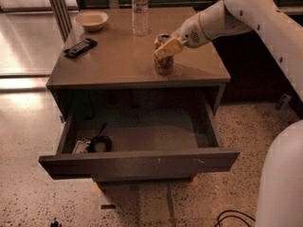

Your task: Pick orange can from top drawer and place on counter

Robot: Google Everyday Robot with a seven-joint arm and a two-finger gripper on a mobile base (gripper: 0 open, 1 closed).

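Observation:
The orange can [164, 65] stands upright on the counter [118, 60], near its front right. My gripper [166, 46] reaches in from the right and is shut on the can's upper part, with one yellowish finger [169, 47] lying across its front. The can's base rests on the counter top. The top drawer [142, 162] is pulled wide open below the counter. Its right and middle parts are bare.
A clear water bottle [140, 8] stands at the back of the counter, a pale bowl [92, 20] at back left, a black remote [80, 47] on the left. A black coiled item [99, 143] lies in the drawer's left front corner. My white body [284, 183] fills the lower right.

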